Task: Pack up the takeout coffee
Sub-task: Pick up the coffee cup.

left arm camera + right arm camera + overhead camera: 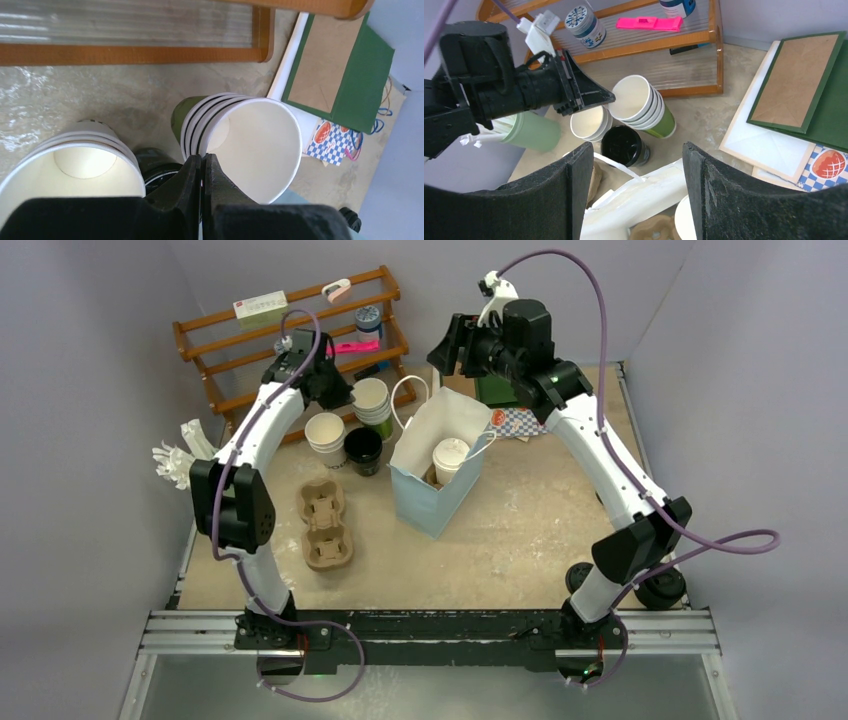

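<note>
The cream-white coffee cup with a white lid (450,455) stands inside the open light-blue paper bag (432,502); its lid (684,220) shows at the bottom of the right wrist view. The black lidded cup (363,448) (624,146) stands on the table left of the bag, partly hidden behind my left fingers (157,167). My left gripper (338,392) (202,159) is shut, its tips at the rim of a tilted stack of lidless cups (250,135), with nothing visible between them. My right gripper (447,345) (638,190) hangs open above the bag's back edge (664,195).
A second stack of lidless cups (326,437) stands beside the black cup. A brown pulp carrier (325,525) lies at the front left. A wooden rack (290,330) runs along the back. A green and brown folder (804,90) and checked paper (515,422) lie behind the bag.
</note>
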